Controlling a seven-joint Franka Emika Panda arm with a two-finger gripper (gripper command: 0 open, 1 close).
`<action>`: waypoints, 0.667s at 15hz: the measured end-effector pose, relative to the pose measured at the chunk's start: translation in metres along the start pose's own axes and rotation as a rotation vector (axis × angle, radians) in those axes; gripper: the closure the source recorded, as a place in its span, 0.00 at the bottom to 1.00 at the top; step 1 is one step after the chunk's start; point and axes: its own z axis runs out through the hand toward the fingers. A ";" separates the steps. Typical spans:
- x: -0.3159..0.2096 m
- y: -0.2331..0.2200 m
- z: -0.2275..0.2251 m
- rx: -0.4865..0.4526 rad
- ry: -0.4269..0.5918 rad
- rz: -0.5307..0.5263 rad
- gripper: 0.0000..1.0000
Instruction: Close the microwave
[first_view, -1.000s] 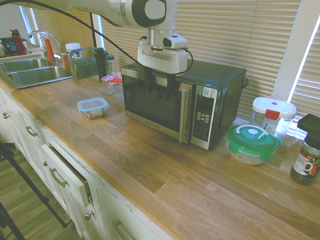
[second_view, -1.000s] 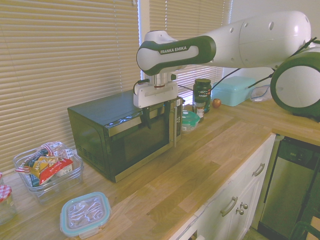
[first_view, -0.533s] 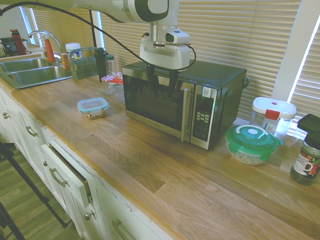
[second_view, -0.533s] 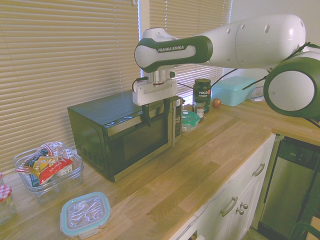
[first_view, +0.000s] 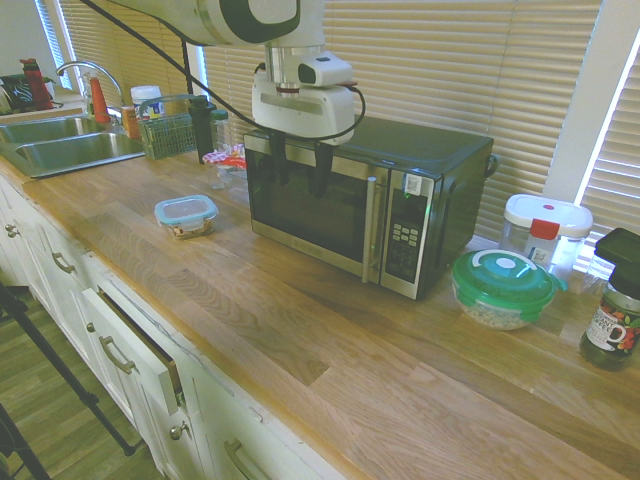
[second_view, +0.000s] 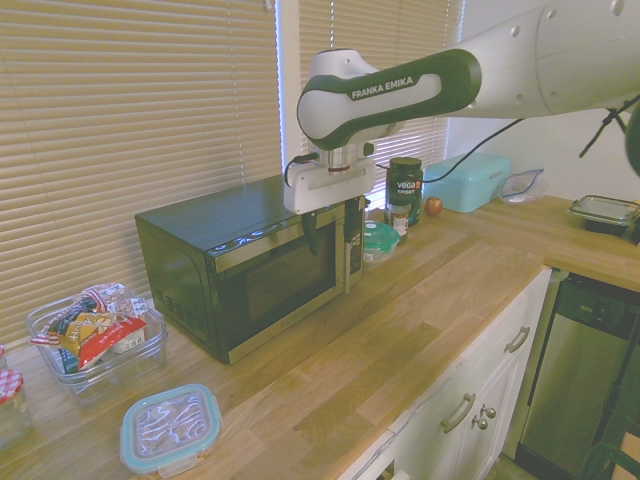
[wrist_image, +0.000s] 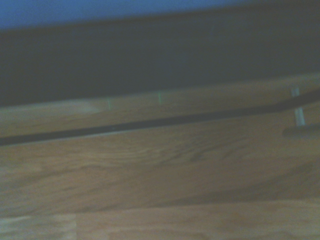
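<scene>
Countertop (wrist_image: 160, 200): our wrist view shows only blurred wood grain and a dark band.
Gripper (first_view: 297, 172): we see fingers spread apart, holding nothing, before the door's upper edge.
Microwave (first_view: 360, 205): door shut, at the counter's back by the blinds (second_view: 130, 110).

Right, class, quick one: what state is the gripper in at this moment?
Gripper: open, holding nothing, fingers pointing down in front of the microwave door's top edge.
</scene>
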 end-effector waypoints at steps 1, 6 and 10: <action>-0.008 0.008 0.007 -0.010 -0.006 -0.002 0.00; -0.049 0.057 0.042 -0.016 -0.011 -0.002 0.00; -0.084 0.109 0.073 -0.012 -0.022 -0.003 0.00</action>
